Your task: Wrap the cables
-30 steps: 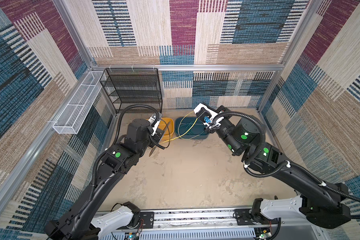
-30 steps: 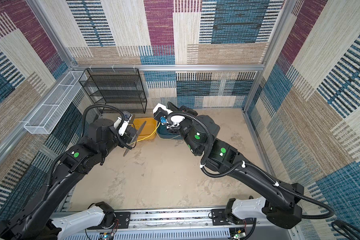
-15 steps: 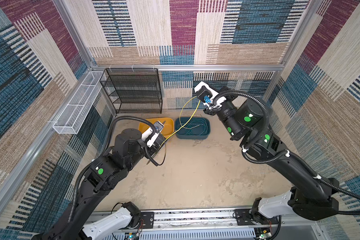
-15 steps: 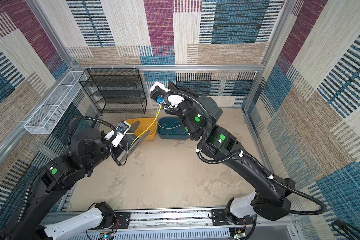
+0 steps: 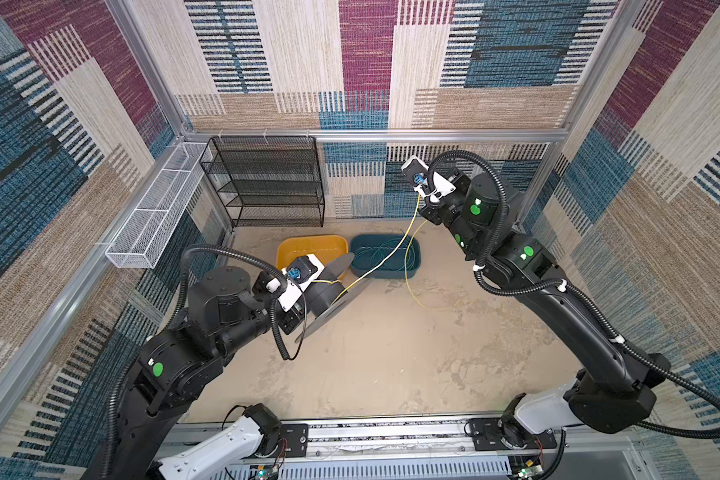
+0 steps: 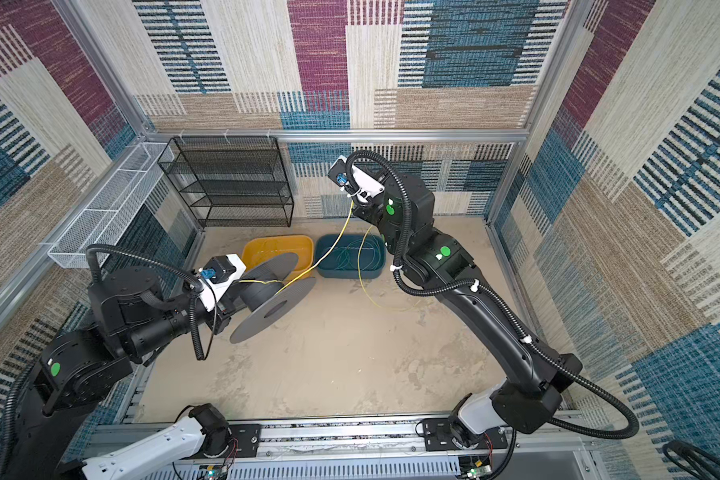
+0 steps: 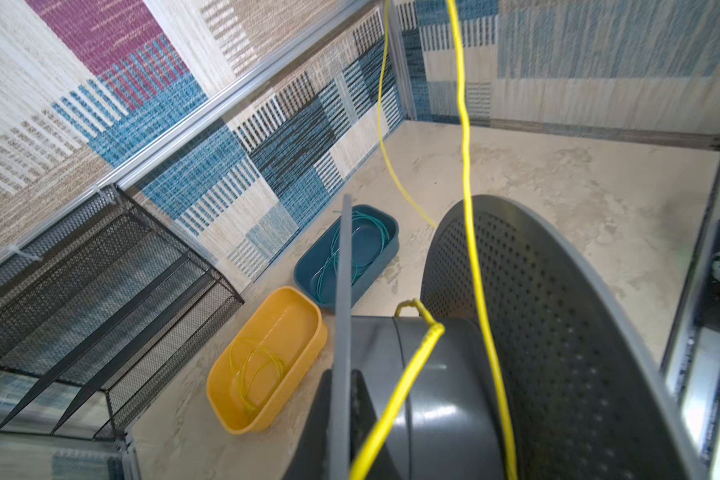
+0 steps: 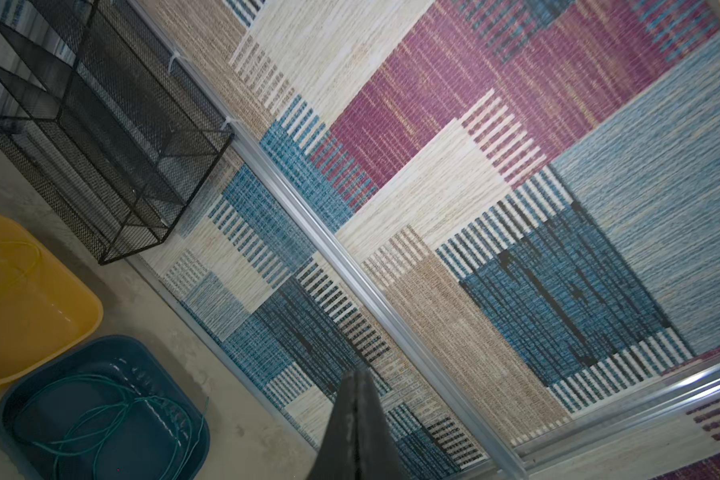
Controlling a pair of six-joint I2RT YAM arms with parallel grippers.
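My left gripper (image 7: 341, 436) is shut on the thin near flange of a grey spool (image 5: 337, 307), held tilted above the floor in front of the bins. A yellow cable (image 5: 391, 253) runs taut from the spool's hub (image 7: 429, 395) up to my right gripper (image 8: 356, 382). That gripper is raised high near the back wall and shut on the cable. The cable's loose part hangs down and loops on the floor (image 6: 375, 299). Another yellow coil (image 7: 258, 365) lies in the yellow bin (image 5: 292, 249). Teal cables (image 8: 113, 399) lie in the teal bin (image 5: 412, 266).
A black mesh shelf (image 5: 267, 183) stands at the back left, with a white wire basket (image 5: 150, 224) on the left wall. The two bins sit side by side at the back of the sandy floor. A metal rail (image 5: 371, 436) runs along the front edge.
My left arm drew the spool back from the bins toward the front left. My right gripper moved level toward the back wall, pulling the yellow cable out of the bin area and taut.
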